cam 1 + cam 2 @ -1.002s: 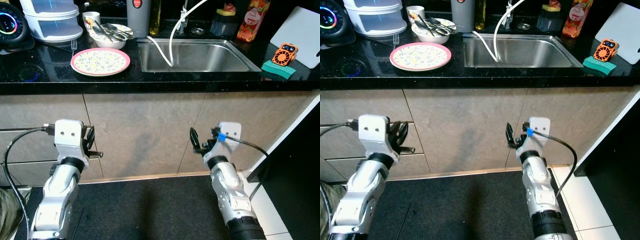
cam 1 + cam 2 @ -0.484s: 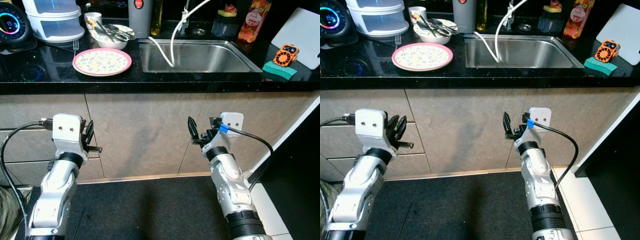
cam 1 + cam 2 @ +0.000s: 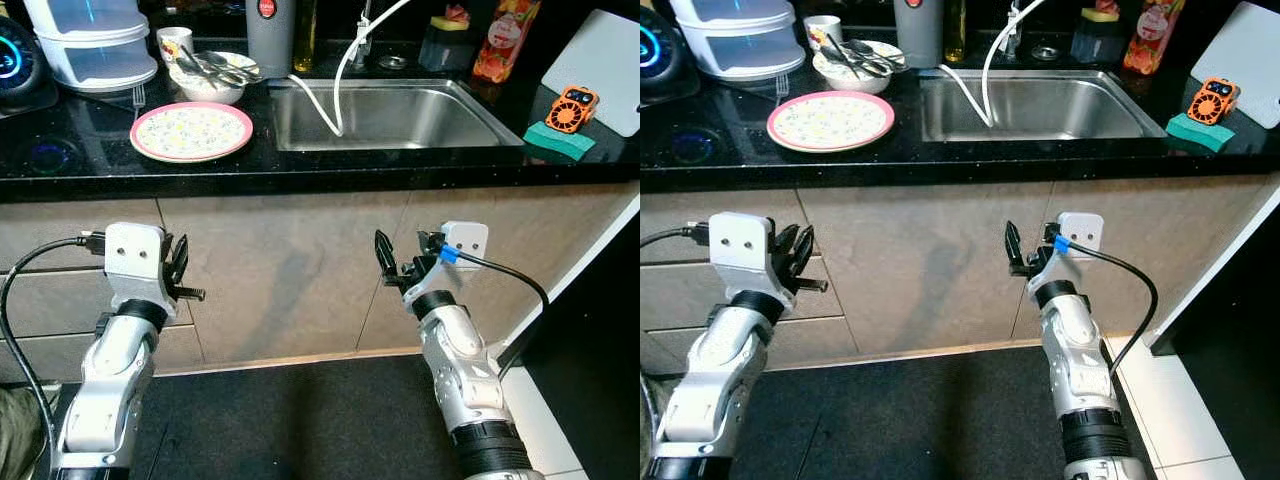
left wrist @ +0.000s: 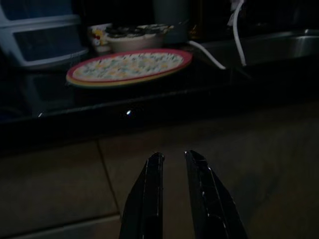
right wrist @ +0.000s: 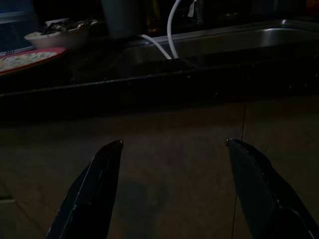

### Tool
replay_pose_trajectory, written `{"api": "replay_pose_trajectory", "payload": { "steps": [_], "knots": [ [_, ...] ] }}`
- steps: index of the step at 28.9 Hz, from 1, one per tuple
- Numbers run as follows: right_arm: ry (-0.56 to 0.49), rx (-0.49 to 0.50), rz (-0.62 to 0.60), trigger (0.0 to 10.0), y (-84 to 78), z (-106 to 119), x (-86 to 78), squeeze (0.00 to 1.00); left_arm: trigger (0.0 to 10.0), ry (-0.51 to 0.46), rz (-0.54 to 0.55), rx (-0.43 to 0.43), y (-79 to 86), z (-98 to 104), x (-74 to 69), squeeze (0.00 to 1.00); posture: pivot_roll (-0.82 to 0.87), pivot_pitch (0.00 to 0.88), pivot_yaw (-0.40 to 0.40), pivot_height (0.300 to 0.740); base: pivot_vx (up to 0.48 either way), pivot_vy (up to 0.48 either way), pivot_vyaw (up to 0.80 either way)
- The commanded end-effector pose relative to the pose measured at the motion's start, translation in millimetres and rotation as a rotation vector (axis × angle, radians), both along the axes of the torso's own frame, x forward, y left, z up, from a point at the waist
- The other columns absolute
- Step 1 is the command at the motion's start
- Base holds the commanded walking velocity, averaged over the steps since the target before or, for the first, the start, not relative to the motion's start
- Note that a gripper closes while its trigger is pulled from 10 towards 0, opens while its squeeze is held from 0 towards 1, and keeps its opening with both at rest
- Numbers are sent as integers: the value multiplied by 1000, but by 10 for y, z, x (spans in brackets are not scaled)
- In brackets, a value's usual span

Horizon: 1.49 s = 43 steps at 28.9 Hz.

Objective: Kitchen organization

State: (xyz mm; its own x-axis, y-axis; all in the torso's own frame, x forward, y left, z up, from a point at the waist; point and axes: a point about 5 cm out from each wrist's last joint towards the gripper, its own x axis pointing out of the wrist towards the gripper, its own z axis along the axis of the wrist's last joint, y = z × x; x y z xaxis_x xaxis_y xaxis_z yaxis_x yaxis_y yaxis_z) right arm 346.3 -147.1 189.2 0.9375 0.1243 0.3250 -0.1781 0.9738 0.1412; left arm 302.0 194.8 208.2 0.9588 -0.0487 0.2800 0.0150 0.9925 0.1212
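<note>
A pink-rimmed flowered plate point(image 3: 191, 131) lies on the black counter point(image 3: 90, 165), left of the steel sink point(image 3: 385, 112). Behind it stand a white bowl point(image 3: 208, 77) holding cutlery, a mug point(image 3: 174, 42) and a fork point(image 3: 138, 97). My left gripper point(image 3: 180, 272) hangs below the counter edge in front of the drawer fronts, slightly open with nothing held; the left wrist view has its fingers point(image 4: 149, 189) nearly touching, pointing toward the plate point(image 4: 127, 65). Below the sink, my right gripper point(image 3: 392, 262) is open and empty before the cabinet door, its fingers point(image 5: 92, 189) wide apart.
A white hose point(image 3: 335, 90) dips into the sink. Stacked plastic containers point(image 3: 90, 40) and a grey tumbler point(image 3: 268, 25) stand at the back. Right of the sink are a green sponge point(image 3: 558, 138), an orange gadget point(image 3: 576, 108) and a white cutting board point(image 3: 600, 60). Dark floor mat point(image 3: 300, 420) lies below.
The camera has shifted a little, so the counter sits slightly differently in view. Both grippers have risen a little toward the counter edge. Their fingers have not changed.
</note>
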Motion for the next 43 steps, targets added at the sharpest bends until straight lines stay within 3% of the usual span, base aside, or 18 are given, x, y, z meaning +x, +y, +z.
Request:
{"api": "replay_pose_trajectory", "payload": {
  "steps": [1, 16, 43],
  "knots": [
    [-9, 16, 6, 10000, 15, 31, -9, 0, 10000, -9, -3, 32, 12, 48, -12, 0, 12, 119, -24, 740, 285, 0, 0],
    [-76, 36, 24, 10000, 58, 241, -6, 0, 10000, -91, -26, 46, -38, 316, 9, 0, 13, 116, -24, 740, 283, 0, 0],
    [-99, 34, 40, 10000, 86, 334, -14, 0, 10000, -110, -33, 28, -44, 386, 12, 0, 13, 114, -25, 740, 294, 0, 0]
  ]
}}
